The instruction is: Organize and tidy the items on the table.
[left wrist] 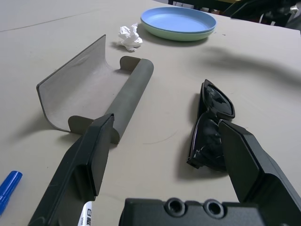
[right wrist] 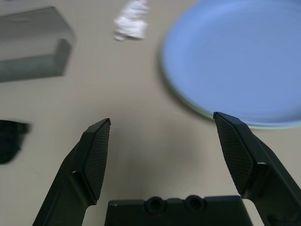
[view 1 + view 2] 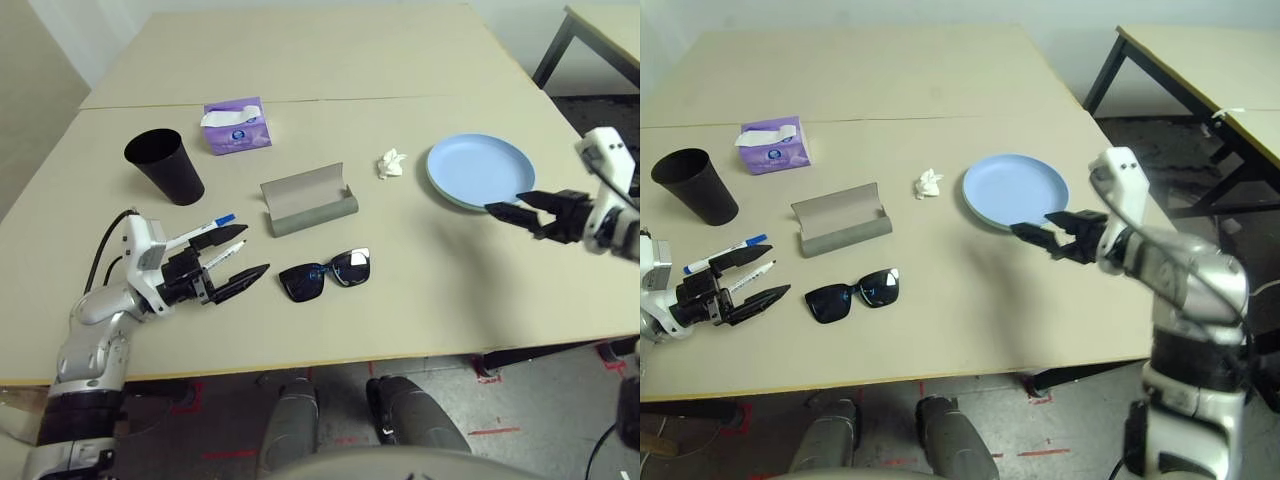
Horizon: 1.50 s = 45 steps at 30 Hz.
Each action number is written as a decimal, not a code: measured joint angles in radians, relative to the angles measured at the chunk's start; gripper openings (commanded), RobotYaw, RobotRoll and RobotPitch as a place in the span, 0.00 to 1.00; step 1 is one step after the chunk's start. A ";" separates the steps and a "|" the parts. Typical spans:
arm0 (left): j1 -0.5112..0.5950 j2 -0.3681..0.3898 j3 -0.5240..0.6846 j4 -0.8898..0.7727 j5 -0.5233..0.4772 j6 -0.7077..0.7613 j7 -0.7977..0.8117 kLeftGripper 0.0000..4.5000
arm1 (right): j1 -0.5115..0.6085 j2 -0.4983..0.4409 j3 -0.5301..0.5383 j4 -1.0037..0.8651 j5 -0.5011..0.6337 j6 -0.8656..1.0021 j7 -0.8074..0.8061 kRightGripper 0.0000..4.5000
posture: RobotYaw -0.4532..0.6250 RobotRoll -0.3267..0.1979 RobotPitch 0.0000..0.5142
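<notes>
The blue plate [image 3: 482,168], atop the green one, lies just beyond the open, empty right claw [image 3: 517,214]; the grey case [image 3: 310,205] sits beyond the open, empty left claw [image 3: 240,262]; the sunglasses [image 3: 326,274] lie just beside that claw.

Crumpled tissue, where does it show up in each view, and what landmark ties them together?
Left eye: right of centre, upper half, the tissue.
Right eye: just left of centre, upper half.
Left wrist: upper left of centre.
Right wrist: top edge, left of centre.
Shared landmark: the blue plate beside it.
</notes>
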 measured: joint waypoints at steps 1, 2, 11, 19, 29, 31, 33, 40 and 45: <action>-0.002 0.005 0.001 -0.005 -0.002 0.006 0.001 1.00 | 0.005 0.010 0.019 0.002 -0.007 -0.042 -0.014 0.99 | 0.40 0.62 0.32; -0.001 0.013 0.003 -0.012 -0.006 0.014 0.002 1.00 | 0.007 0.022 0.049 0.007 -0.021 -0.107 -0.032 0.99 | 0.40 0.62 0.32; 0.030 0.049 0.042 -0.043 -0.013 0.031 0.010 1.00 | -0.026 0.132 0.265 0.183 -0.084 -0.420 -0.108 0.99 | 0.43 0.62 0.30; 0.054 0.049 0.059 -0.016 -0.012 -0.007 -0.002 1.00 | -0.125 0.193 0.382 0.410 -0.148 -0.586 -0.141 0.99 | 0.44 0.62 0.30; 0.072 0.048 0.063 0.022 -0.011 -0.044 -0.021 1.00 | -0.339 0.209 0.388 0.784 -0.208 -0.763 -0.199 0.99 | 0.44 0.62 0.31; 0.079 0.048 0.062 0.017 -0.011 -0.044 -0.019 1.00 | -0.377 0.210 0.383 0.860 -0.217 -0.793 -0.218 0.99 | 0.44 0.62 0.31; 0.085 0.047 0.062 0.010 -0.012 -0.043 -0.018 1.00 | -0.413 0.211 0.374 0.930 -0.220 -0.821 -0.237 0.99 | 0.44 0.62 0.31; 0.083 0.047 0.062 0.002 -0.012 -0.041 -0.017 1.00 | -0.517 0.224 0.354 1.124 -0.231 -0.907 -0.273 0.99 | 0.45 0.62 0.31; 0.085 0.042 0.062 0.002 -0.012 -0.041 -0.017 1.00 | -0.562 0.251 0.346 1.237 -0.232 -0.952 -0.283 0.99 | 0.45 0.62 0.30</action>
